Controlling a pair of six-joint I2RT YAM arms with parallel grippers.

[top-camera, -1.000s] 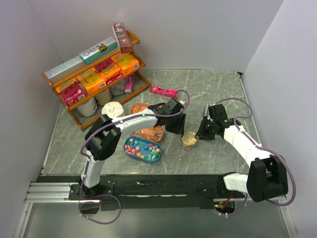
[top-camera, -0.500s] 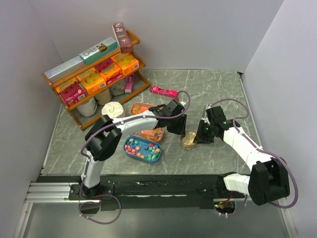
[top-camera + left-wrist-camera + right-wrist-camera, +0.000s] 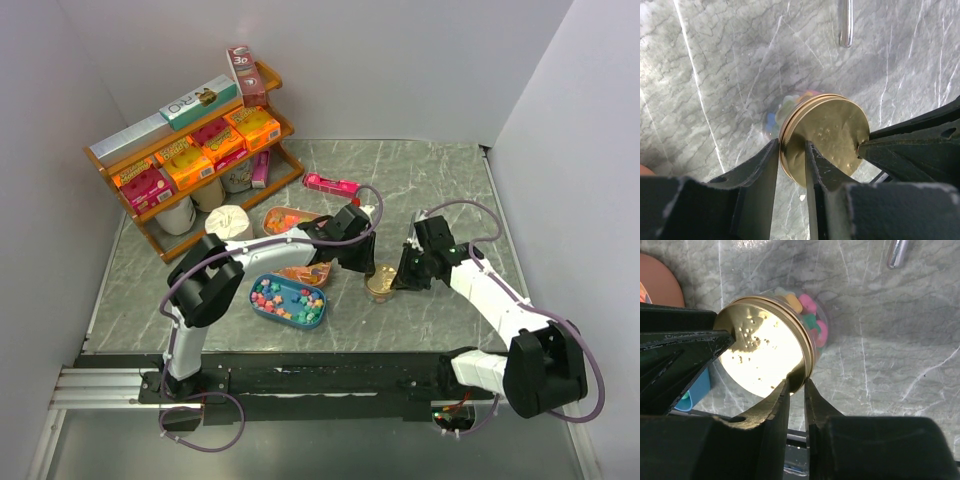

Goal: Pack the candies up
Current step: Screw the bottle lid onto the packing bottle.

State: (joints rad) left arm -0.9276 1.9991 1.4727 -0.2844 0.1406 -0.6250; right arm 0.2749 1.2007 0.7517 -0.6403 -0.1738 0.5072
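Nearest, a blue tray (image 3: 254, 303) holds loose candies (image 3: 285, 299). Just to its right stands a glass jar (image 3: 819, 337) with more candies inside, topped by a gold lid (image 3: 381, 283). The left gripper (image 3: 792, 150) and the right gripper (image 3: 795, 385) each pinch the lid's rim from opposite sides. This looks like the lid-closing step. The next move probably calls for seating the lid level, then twisting. A shelf of boxes (image 3: 190, 150) stands far left.

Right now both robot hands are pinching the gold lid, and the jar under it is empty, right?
Not quite: the jar is not empty. The right wrist view shows colourful candies through its clear side, under the gold lid. The rest is right: the left hand and the right hand each pinch the lid's rim.
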